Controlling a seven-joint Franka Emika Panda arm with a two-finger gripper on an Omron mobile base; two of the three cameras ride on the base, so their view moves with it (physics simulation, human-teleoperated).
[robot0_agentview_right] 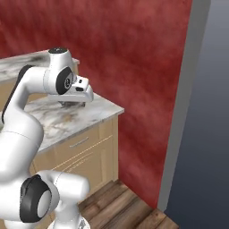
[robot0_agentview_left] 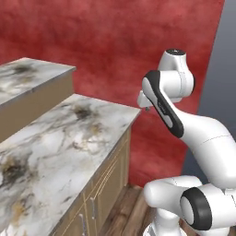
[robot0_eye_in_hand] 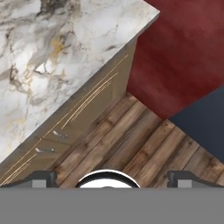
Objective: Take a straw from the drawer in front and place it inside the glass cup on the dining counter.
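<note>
Below me the wooden floor [robot0_eye_in_hand: 144, 144] lies open, with the marble table [robot0_eye_in_hand: 65, 52] edge and red wall [robot0_eye_in_hand: 183, 48] hemming the sides.

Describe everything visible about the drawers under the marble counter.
The drawers sit shut in the tan wooden cabinet front beneath the marble counter, each a flat panel outlined by thin gold lines and carrying a small silver bar handle. In the hand view two handles show on the drawer fronts above the dark plank floor. Nothing touches them; their insides are hidden.
</note>
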